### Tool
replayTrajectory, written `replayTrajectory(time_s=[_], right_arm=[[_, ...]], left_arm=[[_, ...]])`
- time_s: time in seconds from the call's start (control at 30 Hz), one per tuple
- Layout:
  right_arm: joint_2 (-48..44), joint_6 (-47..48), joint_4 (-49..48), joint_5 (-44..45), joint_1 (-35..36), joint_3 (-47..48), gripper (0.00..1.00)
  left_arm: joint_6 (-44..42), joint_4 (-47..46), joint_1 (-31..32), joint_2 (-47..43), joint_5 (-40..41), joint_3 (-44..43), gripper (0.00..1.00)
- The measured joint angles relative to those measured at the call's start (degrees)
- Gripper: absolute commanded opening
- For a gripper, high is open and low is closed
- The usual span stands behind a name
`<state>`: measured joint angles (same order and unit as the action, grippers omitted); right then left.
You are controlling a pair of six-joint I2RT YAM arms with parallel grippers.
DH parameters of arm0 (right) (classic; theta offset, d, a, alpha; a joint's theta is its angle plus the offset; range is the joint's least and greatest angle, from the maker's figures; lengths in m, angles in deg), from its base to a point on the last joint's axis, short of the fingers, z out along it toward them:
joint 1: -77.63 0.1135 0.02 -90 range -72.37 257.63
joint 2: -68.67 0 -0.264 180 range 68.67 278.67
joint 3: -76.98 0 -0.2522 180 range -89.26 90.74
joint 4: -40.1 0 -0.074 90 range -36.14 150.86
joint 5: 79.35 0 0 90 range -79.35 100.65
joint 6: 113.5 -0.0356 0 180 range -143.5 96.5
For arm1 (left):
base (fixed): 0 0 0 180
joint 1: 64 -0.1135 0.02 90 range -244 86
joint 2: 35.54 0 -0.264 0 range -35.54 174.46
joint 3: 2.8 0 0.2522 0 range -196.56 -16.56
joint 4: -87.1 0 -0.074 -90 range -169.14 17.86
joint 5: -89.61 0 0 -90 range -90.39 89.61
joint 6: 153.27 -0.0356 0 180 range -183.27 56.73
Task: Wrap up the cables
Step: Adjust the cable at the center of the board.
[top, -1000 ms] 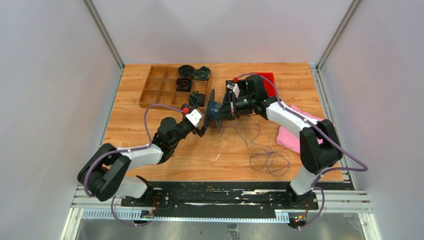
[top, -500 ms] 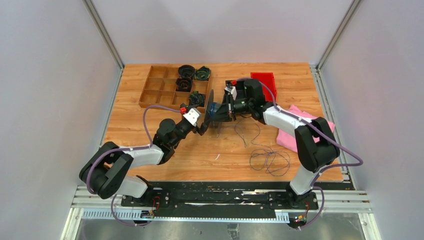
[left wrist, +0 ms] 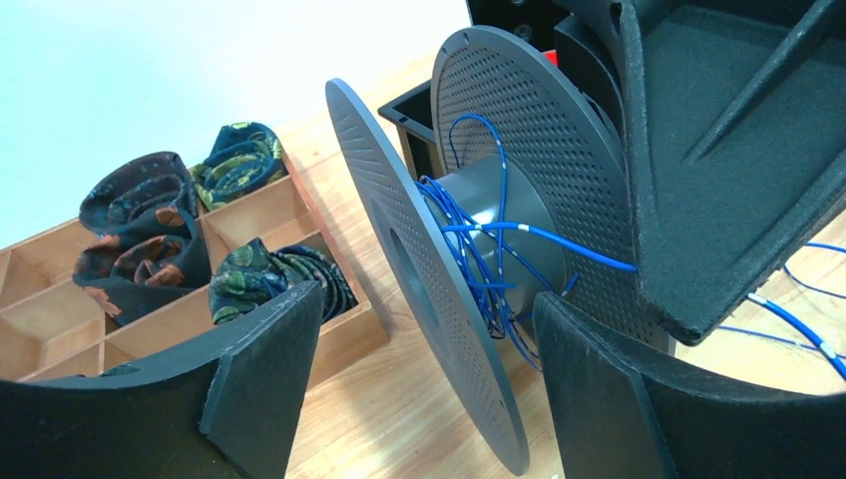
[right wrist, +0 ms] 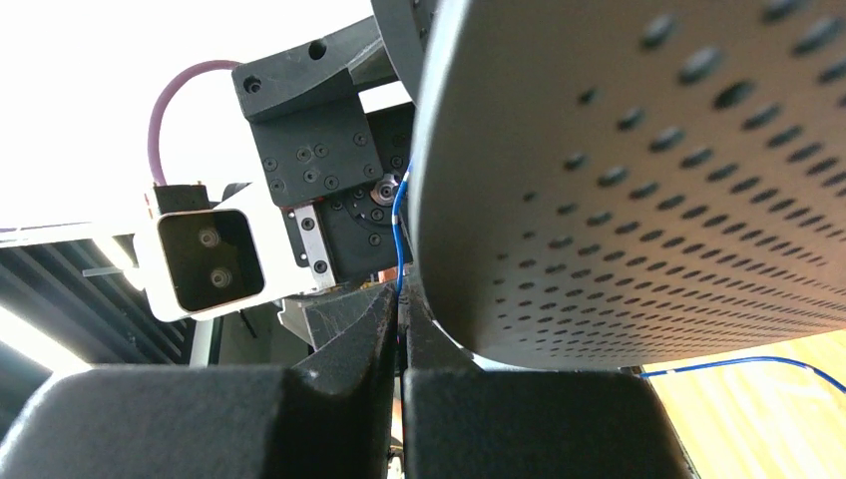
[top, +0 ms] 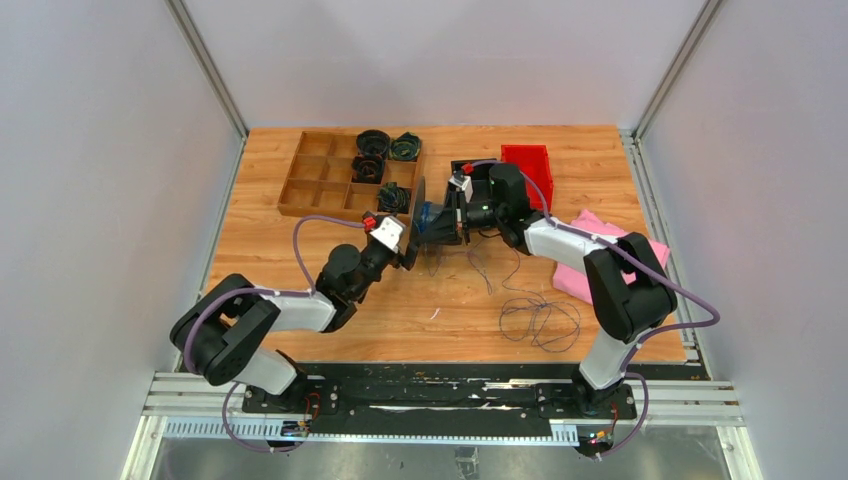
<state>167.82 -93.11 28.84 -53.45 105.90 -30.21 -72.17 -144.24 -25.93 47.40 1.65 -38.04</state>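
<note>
A grey spool [top: 425, 212] with two perforated flanges hangs over the middle of the table between my two grippers. Dark blue cable [left wrist: 479, 249] is wound loosely on its hub. More of it trails right and lies in loose loops [top: 540, 318] on the wood. My left gripper [top: 410, 252] sits under the spool's left side, open. The lower rim of the near flange [left wrist: 409, 249] lies between its fingers [left wrist: 264, 379], touching neither. My right gripper [right wrist: 401, 304] is beside the other flange [right wrist: 638, 170], shut on a strand of the cable [right wrist: 397, 215].
A wooden compartment tray [top: 310, 185] at the back left holds dark coiled bundles [top: 372, 155]. A red bin [top: 528, 160] stands at the back, behind the right arm. A pink cloth [top: 580, 270] lies at the right under that arm.
The right gripper and the spool have barely moved. The left gripper has stayed nearly in place, and its jaws have narrowed slightly.
</note>
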Motion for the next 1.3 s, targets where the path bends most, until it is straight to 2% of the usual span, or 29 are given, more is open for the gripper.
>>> replayTrajectory(time_s=[0.2,0.53,1.3], right_arm=[[0.1,-0.4,-0.8,0.0,0.0,-0.2,0.01],[0.1,-0.1,-0.8,1.1,-0.2,-0.2,0.01],[0.1,1.6,-0.3,1.7,-0.8,0.0,0.01]], left_arm=[[-0.7,-2.5,2.2,2.0,6.4,-0.1,0.69],[-1.3,-3.0,3.7,4.8,12.8,-2.1,0.67],[3.6,-5.7,4.2,7.7,12.3,-3.1,0.57]])
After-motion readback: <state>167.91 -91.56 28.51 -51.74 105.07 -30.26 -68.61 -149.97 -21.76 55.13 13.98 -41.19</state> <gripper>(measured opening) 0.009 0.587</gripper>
